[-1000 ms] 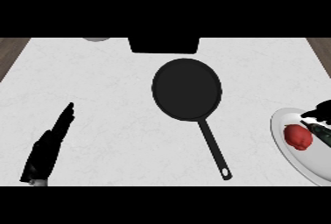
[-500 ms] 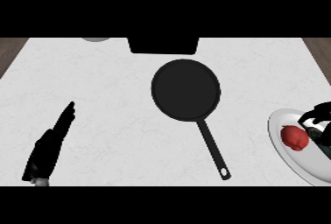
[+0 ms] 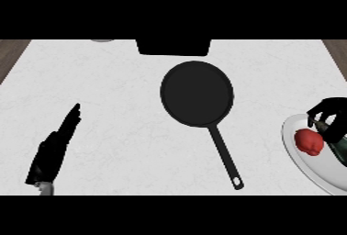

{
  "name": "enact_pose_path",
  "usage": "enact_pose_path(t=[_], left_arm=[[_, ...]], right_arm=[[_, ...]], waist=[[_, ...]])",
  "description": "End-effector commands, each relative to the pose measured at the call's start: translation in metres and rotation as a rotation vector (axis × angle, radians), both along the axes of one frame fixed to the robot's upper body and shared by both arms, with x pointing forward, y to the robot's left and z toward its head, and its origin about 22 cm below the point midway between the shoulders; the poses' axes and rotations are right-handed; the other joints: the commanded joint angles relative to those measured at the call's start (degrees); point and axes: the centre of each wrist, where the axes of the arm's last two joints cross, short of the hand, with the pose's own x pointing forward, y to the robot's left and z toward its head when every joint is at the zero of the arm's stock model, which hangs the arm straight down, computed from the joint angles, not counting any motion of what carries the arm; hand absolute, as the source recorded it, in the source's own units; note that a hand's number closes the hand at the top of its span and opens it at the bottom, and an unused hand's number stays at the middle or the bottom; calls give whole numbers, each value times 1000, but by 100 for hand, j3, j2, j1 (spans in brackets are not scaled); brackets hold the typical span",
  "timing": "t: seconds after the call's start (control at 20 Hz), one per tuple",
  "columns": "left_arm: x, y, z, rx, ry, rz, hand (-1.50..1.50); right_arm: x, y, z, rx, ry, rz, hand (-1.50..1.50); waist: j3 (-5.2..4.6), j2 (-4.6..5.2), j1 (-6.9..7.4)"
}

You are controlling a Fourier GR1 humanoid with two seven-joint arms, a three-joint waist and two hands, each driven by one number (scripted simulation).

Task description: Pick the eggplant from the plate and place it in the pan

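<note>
Head view, working from the near edge outward: the left hand (image 3: 54, 149) rests at 8 o'clock on the white tabletop (image 3: 102, 92), its fingers straight and pressed together, pointing toward 1 o'clock, well away from everything.

At 4 o'clock a white plate (image 3: 293, 146) runs off the right edge. On it lies a red vegetable (image 3: 310, 141), and just beside that, on its 3 o'clock side, is the dark eggplant (image 3: 339, 147), partly cut off by the edge. Its long axis seems to run from about 11 to 5 o'clock, with the greenish stem end uppermost.

The right hand (image 3: 332, 108) arches over that stem end, thumb and fingers curled down on either side of it. It looks like a pinch on the eggplant, though the contact itself is hard to make out. The eggplant's body hangs toward 5 o'clock from the hand.

The black pan (image 3: 196, 94) sits mid-table, with its handle (image 3: 227, 156) trailing to 5 o'clock. From the plate its bowl lies toward 10 o'clock, so the right hand is much the nearer one for the carry.

A black box (image 3: 173, 46) stands at 12 o'clock, on the far edge.
</note>
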Motion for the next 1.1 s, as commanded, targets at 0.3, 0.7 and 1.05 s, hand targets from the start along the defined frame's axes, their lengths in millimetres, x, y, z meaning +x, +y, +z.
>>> enact_pose_path(t=[0.3, 0.7, 1.05], left_arm=[[7, -14, 5, 19, -22, -17, 0], [-1, 4, 3, 4, -10, -7, 0], [4, -7, -12, -8, -5, -8, 0]], right_arm=[[31, 31, 38, 39, -653, 268, 150], [53, 64, 86, 283, -1219, 436, 150], [83, 110, 106, 478, -1272, 492, 150]], waist=[[145, 135, 127], [128, 69, 106], [113, 79, 55]])
